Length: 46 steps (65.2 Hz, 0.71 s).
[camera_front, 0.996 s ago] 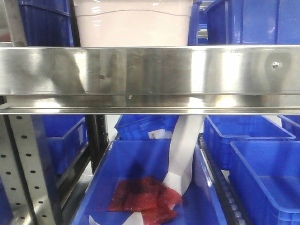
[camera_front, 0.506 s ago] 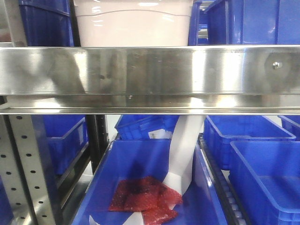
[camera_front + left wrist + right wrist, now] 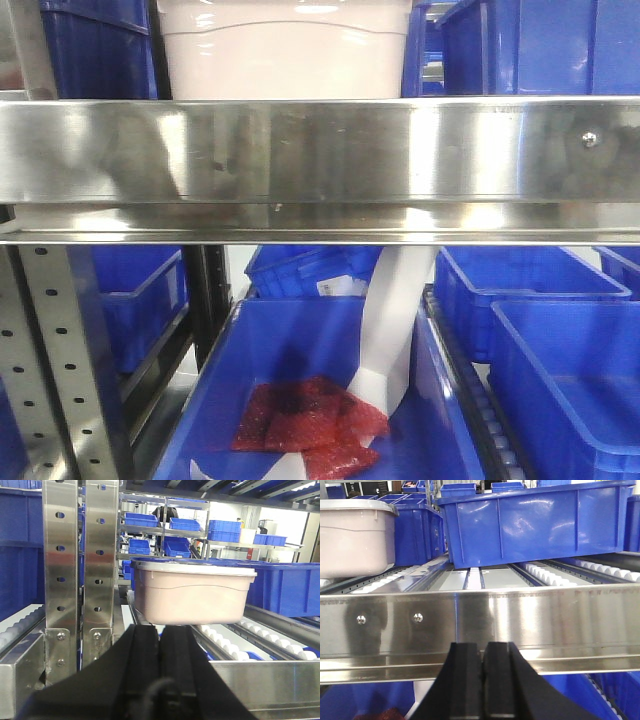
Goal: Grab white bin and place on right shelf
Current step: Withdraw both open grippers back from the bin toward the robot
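The white bin (image 3: pixel 285 50) stands on the roller shelf behind the steel front rail (image 3: pixel 400 150), its pinkish body topped by a white lid. In the left wrist view the white bin (image 3: pixel 192 592) is straight ahead and slightly right, just beyond my left gripper (image 3: pixel 160 630), which is shut with nothing in it and apart from the bin. In the right wrist view the white bin (image 3: pixel 352 535) is at far left. My right gripper (image 3: pixel 482 647) is shut and empty, just in front of the right shelf's front rail (image 3: pixel 545 622).
Perforated steel uprights (image 3: pixel 80 555) stand left of the bin. A large blue crate (image 3: pixel 535 522) sits on the rollers right of the bin. Below the rail, a blue crate (image 3: pixel 250 350) holds a red bag (image 3: pixel 310 415); more blue crates (image 3: pixel 560 350) are at right.
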### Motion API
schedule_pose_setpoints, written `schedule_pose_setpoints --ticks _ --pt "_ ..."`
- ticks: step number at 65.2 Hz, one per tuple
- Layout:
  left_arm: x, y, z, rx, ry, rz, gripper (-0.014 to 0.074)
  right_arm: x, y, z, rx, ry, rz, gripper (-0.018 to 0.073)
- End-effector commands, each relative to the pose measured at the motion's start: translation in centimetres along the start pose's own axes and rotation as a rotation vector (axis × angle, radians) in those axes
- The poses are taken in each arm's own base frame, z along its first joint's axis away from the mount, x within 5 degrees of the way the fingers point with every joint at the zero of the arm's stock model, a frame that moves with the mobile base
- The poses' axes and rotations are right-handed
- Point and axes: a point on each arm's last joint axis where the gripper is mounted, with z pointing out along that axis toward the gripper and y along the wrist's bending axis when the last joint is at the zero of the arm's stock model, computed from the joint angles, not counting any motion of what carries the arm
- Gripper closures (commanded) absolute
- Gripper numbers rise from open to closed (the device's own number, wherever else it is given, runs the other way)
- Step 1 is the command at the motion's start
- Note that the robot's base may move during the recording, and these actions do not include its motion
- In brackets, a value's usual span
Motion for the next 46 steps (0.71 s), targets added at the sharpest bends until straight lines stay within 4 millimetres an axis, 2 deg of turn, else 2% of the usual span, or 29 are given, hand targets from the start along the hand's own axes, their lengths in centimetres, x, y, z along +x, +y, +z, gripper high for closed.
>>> schedule_pose_setpoints --ticks 1,39,46 --pt "-1.17 0.23 0.02 -0.030 -0.061 -0.023 0.0713 -0.90 0.04 -0.19 -0.005 -0.107 -0.013 0.0493" --pt "-1.32 0.37 0.01 -0.045 -0.077 -0.025 0.0713 -0.86 0.04 -0.18 -0.005 -0.102 -0.013 0.0493" --pt "-1.45 0.64 -0.01 -0.078 -0.092 0.027 0.0713 -0.86 0.04 -0.18 -0.005 -0.102 -0.013 0.0493"
